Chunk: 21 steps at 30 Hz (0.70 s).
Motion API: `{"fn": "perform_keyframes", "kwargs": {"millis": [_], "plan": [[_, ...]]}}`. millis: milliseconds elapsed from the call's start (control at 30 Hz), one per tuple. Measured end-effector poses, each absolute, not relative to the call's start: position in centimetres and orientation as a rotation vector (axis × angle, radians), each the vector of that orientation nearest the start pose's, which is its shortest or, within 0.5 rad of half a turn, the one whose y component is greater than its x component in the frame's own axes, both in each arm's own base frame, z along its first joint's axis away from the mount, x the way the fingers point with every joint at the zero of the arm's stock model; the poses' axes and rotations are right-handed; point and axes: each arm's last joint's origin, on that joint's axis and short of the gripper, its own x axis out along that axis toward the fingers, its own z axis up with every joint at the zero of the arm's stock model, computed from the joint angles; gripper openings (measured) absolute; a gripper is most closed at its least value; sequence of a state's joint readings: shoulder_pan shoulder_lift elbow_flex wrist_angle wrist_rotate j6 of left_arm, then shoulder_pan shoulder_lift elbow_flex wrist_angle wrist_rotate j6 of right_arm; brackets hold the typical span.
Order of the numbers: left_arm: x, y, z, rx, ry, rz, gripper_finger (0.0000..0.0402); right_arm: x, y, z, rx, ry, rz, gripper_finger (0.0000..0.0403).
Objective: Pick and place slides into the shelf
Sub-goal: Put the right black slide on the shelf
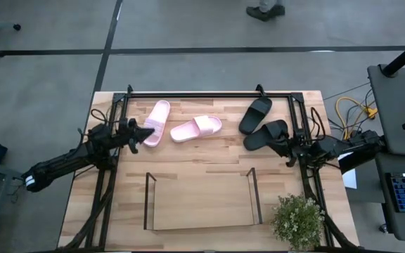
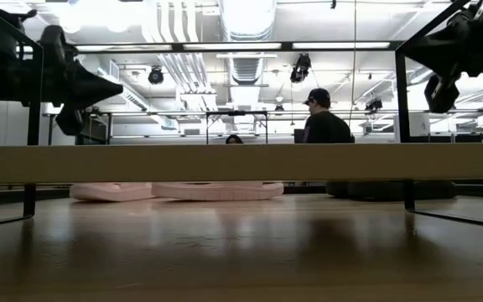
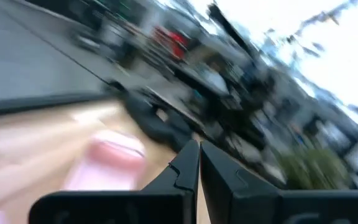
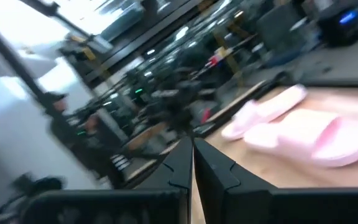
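Two pale pink slides lie sole-down at the far middle of the table, and two black slides lie to their right. The shelf stands near the table's near edge, with nothing on it. My left gripper hovers by the left pink slide, its fingers shut. My right gripper hovers beside the nearer black slide, fingers shut. In the low view the pink slides show beyond the shelf's front bar.
A big black metal frame edges the table. A potted plant stands at the near right corner, right of the shelf. A person stands in the room beyond the table. Bare wood lies between the slides and the shelf.
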<state>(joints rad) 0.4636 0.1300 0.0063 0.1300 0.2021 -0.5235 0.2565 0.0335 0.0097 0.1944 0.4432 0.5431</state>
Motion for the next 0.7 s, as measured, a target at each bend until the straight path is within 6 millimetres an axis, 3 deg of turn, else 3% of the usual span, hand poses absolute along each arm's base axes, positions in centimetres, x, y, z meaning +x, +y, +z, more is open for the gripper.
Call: {"fn": "perform_keyframes", "kwargs": {"millis": [167,333,467,600,700], "plan": [[9.9,3.7,16.8,-0.516,-0.02,0.064,0.0,9.7,1.1,19.2,0.684,-0.313,-0.162,0.0009],[10.0,3.8,19.0,-0.514,-0.232,0.009,0.0,10.2,1.3,20.9,0.671,-0.459,-0.125,0.0009],[10.2,3.8,20.2,-0.491,-0.347,-0.039,0.0,11.7,1.7,22.3,0.58,-0.396,-0.12,0.0009],[11.1,4.2,20.3,-0.499,-0.287,-0.008,0.0,13.1,2.1,23.9,0.468,-0.357,-0.14,0.0009],[11.8,4.6,21.2,-0.481,-0.272,0.013,0.0,13.6,1.9,25.4,0.481,-0.387,-0.254,0.0011]]}}
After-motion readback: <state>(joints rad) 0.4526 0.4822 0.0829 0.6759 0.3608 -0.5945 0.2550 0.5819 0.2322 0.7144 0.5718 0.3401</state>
